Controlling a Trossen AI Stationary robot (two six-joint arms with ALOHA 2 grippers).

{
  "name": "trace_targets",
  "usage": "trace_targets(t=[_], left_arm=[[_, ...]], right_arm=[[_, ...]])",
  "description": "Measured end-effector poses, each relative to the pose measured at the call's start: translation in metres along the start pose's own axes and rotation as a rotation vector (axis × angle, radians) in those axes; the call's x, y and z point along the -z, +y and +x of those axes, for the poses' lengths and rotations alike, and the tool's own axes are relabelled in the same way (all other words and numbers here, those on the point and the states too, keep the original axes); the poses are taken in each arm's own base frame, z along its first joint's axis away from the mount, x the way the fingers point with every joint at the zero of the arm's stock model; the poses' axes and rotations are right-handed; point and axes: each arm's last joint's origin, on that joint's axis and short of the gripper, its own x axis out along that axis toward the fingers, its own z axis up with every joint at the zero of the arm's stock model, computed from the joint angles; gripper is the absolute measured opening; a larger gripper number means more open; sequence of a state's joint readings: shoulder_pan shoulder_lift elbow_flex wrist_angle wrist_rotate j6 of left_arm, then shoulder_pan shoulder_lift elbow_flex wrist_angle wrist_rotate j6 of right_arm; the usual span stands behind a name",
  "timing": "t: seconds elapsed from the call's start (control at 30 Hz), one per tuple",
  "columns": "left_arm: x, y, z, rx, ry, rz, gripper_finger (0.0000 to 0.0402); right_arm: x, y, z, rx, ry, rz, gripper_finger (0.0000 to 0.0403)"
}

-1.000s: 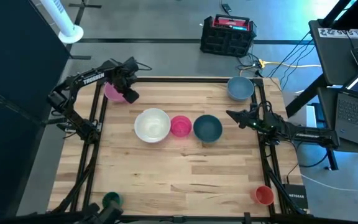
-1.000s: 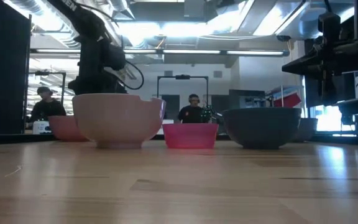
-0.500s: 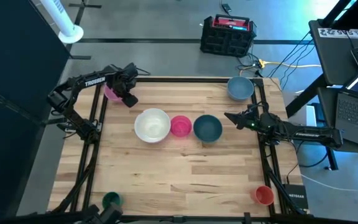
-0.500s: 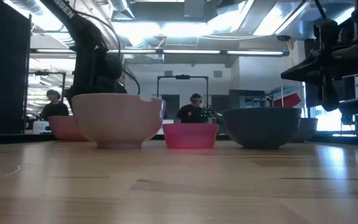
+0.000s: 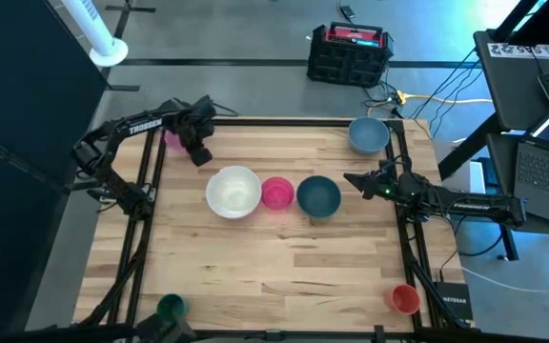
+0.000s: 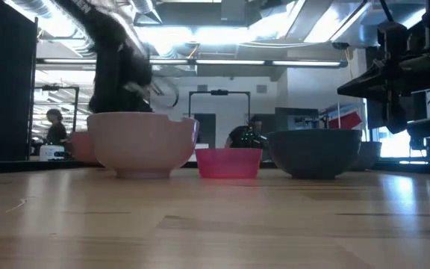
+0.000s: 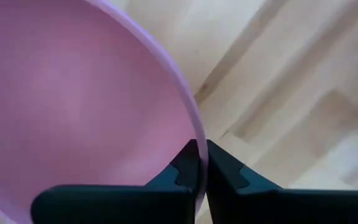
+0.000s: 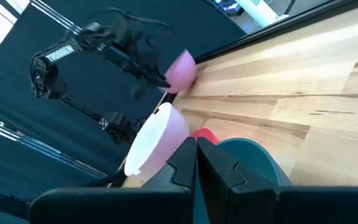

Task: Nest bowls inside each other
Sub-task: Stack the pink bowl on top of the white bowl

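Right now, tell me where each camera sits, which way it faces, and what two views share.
High view: above the table, looking straight down; both arms show, left gripper at the pink bowl, right gripper idle.
Low view: at table-top height, looking across at the white bowl; arms come from above.
Left wrist view: past shut fingers pinching the pink bowl's rim.
Right wrist view: past shut fingers, across the table.
Shared: the white, magenta and teal bowls in high and low views.

Large white round plastic bowl (image 5: 233, 191), magenta round plastic bowl (image 5: 276, 192), dark teal round plastic bowl (image 5: 318, 195), grey-blue round plastic bowl (image 5: 368, 134), pale pink round plastic bowl (image 7: 73, 106); light wooden worktop (image 5: 284, 257).
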State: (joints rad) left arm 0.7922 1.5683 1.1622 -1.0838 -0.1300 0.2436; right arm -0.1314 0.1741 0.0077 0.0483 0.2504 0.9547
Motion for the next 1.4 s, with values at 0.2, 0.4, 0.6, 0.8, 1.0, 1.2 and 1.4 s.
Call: trace_targets(t=[0.2, 0.4, 0.6, 0.8, 1.0, 1.2, 1.4], left_arm=[[-0.023, -0.040, -0.058, -0.023, -0.058, 0.130, 0.0000], [-0.035, -0.103, -0.111, -0.008, -0.166, 0.233, 0.0000], [-0.029, -0.179, -0.129, 0.019, -0.153, 0.357, 0.0000], [-0.019, -0.233, -0.097, 0.004, -0.068, 0.416, 0.0000], [-0.013, -0.250, -0.063, 0.033, -0.065, 0.402, 0.0000], [-0.010, -0.252, -0.043, 0.053, -0.055, 0.398, 0.0004], [-0.010, -0.252, -0.035, 0.067, -0.057, 0.387, 0.0012]], right_arm=[[0.001, 0.000, 0.000, -0.017, 0.033, -0.026, 0.0001], [0.003, 0.000, 0.000, -0.045, 0.085, -0.041, 0.0001], [0.005, 0.001, 0.000, -0.079, 0.151, -0.050, 0.0001], [0.007, 0.001, -0.001, -0.101, 0.194, -0.051, 0.0001], [0.008, 0.001, -0.001, -0.114, 0.221, -0.052, 0.0001], [0.008, 0.001, -0.001, -0.119, 0.229, -0.052, 0.0001], [0.008, 0.001, -0.001, -0.121, 0.232, -0.051, 0.0001]])
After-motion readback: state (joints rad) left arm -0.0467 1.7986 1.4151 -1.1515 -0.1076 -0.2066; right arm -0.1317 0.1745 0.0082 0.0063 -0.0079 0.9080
